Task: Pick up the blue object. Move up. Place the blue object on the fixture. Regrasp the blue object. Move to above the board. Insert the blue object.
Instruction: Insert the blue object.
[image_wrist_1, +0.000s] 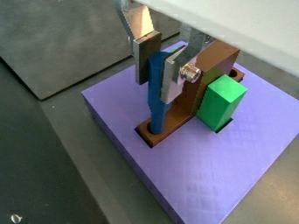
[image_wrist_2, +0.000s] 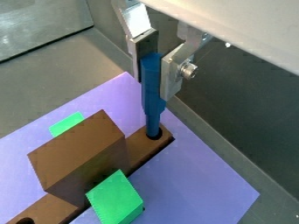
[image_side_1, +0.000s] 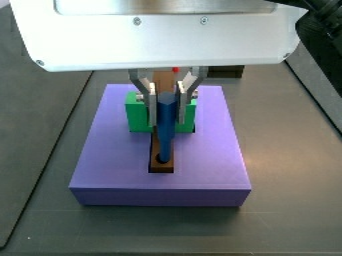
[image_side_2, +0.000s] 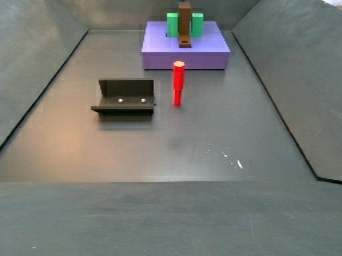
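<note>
The blue object (image_wrist_1: 155, 109) (image_wrist_2: 153, 101) stands upright between the fingers of my gripper (image_wrist_1: 159, 66) (image_wrist_2: 158, 61), which is shut on its upper part. Its lower end sits in the round hole at the end of the brown strip (image_wrist_1: 179, 118) (image_wrist_2: 131, 160) on the lavender board (image_wrist_1: 211, 179) (image_wrist_2: 198, 166). A side view shows the gripper (image_side_1: 166, 100) straight above the board (image_side_1: 160, 175), with the blue object (image_side_1: 163, 135) reaching down to the strip. The fixture (image_side_2: 124, 97) stands on the dark floor, away from the board (image_side_2: 207, 62).
Green blocks (image_wrist_1: 219, 101) (image_wrist_2: 114, 197) (image_side_1: 135, 113) and a taller brown block (image_wrist_2: 76, 153) stand on the board close to the fingers. A thin red peg (image_side_2: 178, 83) stands upright on the floor beside the fixture. Sloped dark walls enclose the floor.
</note>
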